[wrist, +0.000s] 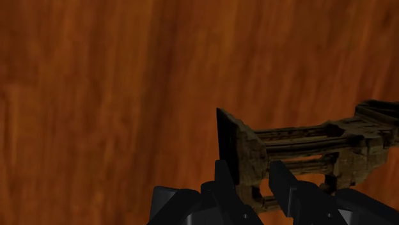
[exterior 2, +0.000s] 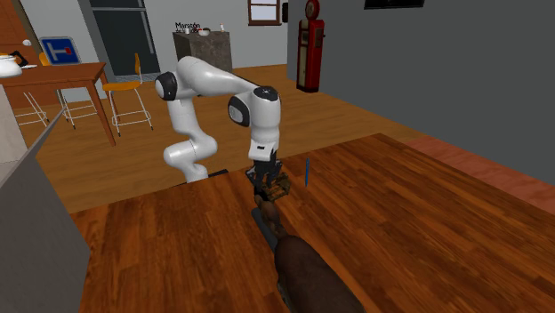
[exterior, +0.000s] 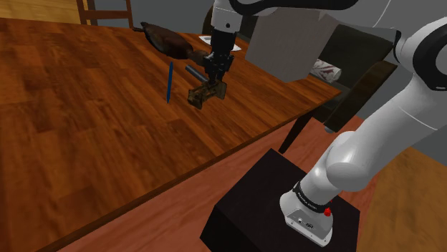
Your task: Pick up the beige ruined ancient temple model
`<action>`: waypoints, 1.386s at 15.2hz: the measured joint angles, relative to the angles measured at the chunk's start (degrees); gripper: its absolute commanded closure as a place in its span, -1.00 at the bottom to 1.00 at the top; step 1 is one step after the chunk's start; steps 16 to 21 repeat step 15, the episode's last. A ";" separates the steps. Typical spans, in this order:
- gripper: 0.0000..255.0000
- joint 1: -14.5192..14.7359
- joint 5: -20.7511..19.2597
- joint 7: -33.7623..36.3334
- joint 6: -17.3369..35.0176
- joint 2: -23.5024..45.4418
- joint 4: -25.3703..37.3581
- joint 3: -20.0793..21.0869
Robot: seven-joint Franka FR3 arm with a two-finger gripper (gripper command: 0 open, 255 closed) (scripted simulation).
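Observation:
The temple model (exterior: 205, 92) is a small dull tan-brown ruin with rows of columns. It hangs tilted in my black gripper (exterior: 212, 80) over the wooden table (exterior: 86, 136), seemingly a little above the surface. In the wrist view both fingers (wrist: 223, 185) clasp one end of the temple model (wrist: 307, 152), and the rest of it sticks out to one side of the gripper (wrist: 252, 186). The second exterior view has the gripper (exterior 2: 266, 180) pointing down, with the temple model (exterior 2: 277, 188) under it near the table's far edge.
A thin blue pen (exterior: 170, 82) stands close beside the model. A dark brown leg of ham lies just behind the gripper and reaches toward the camera. The table edge (exterior: 236, 147) runs near the black stand (exterior: 279, 207). A dark chair (exterior: 351, 79) is at the right.

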 measured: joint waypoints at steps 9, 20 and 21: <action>1.00 -0.06 -0.11 0.16 -6.42 0.44 6.84 -0.06; 1.00 -0.05 -0.21 0.37 -10.88 1.02 11.87 -0.03; 1.00 -0.05 -0.21 0.37 -10.88 1.02 11.87 -0.03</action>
